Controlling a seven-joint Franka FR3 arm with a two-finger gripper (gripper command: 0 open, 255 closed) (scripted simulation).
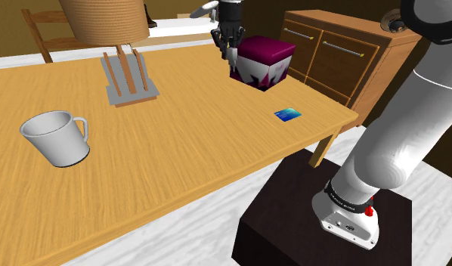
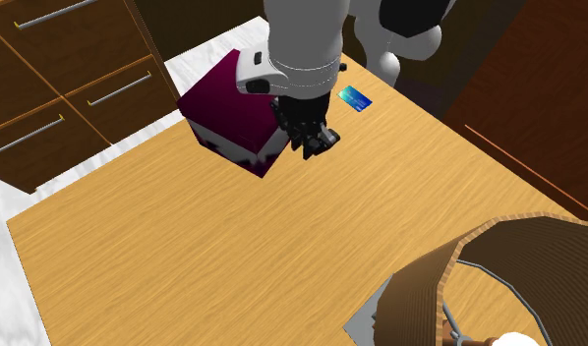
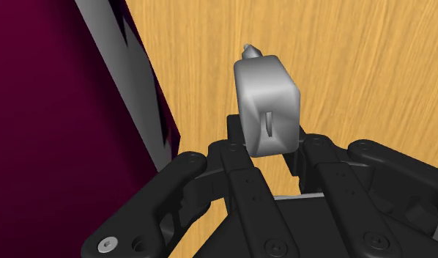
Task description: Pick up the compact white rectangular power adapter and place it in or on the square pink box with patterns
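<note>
- stand: dark box on a pale veined floor, at the shoulder view's lower right, close against the table's near edge.
- arm: white with dark joints. it rises from the stand and reaches across the table to its far side.
- table: light wood with a plain grain.
- mug: grey-white, standing upright on its base, mouth facing up, handle on the right. it stands well apart from everything else.
- card: small, flat and blue, lying on the table near the corner by the stand, apart from the box.
- rack: grey base with upright wooden pegs, standing mid-table, well to the shoulder view's left of the box.
- pink box: square, with a plain deep magenta top and a jagged grey-white pattern on the sides. it stands on the table near the far edge.
- gripper: all black, just beside the box's side, at the box's left in the shoulder view. its fingers are clamped on the adapter, one on each flank.
- power adapter: small grey-white block with rounded edges, a slot in one face and a small stub at the far end. it sticks out beyond the fingertips and shows against bare table wood next to the box, not over the box's top.
- woven shade: large, tan and ribbed, hanging over the rack.
- chair: wooden, with a slatted back, behind the table's far edge.
- sideboard: brown wood with metal bar handles on its drawers, beyond the box.
</note>
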